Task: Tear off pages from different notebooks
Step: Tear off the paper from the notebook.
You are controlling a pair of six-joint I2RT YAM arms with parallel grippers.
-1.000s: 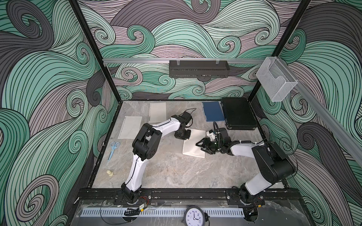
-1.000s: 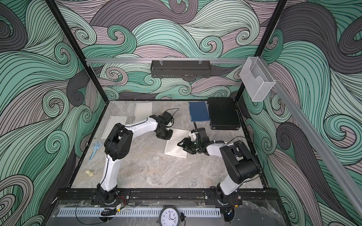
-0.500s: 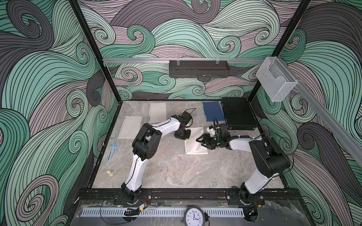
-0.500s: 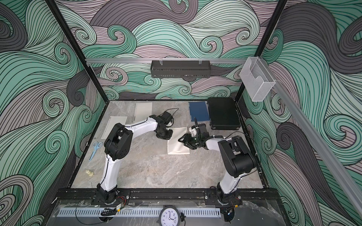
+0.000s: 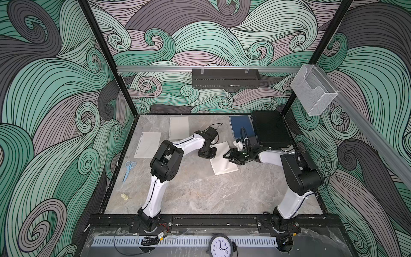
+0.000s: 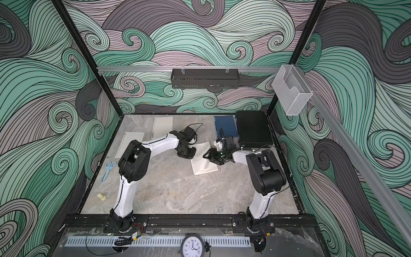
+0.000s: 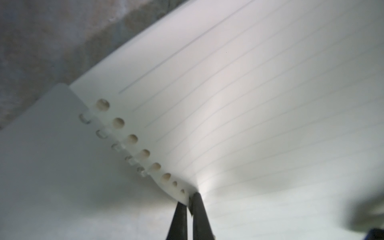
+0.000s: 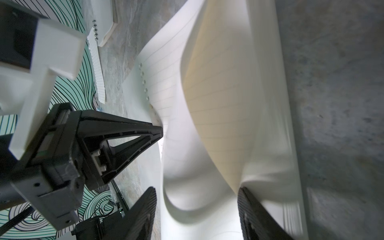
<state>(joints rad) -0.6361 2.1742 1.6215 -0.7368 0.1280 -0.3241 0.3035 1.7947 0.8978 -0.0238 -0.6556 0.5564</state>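
In front of the black case (image 5: 270, 131), open lined notebook (image 5: 223, 165) with 1 page (image 7: 259, 104) bowed up; left gripper (image 7: 192, 196) pinching its holed edge, right gripper (image 8: 197, 191) spread around the bow. Farther, well left of it, lined sheet (image 5: 148, 144) and cream pad (image 5: 179, 128); just beside it, blue notebook (image 5: 241, 125).

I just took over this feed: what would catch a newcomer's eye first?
Mid-table, the left gripper is shut on the holed edge of a lined page, which bulges up between the open jaws of the right gripper. A blue notebook lies beside a black case at the far edge.
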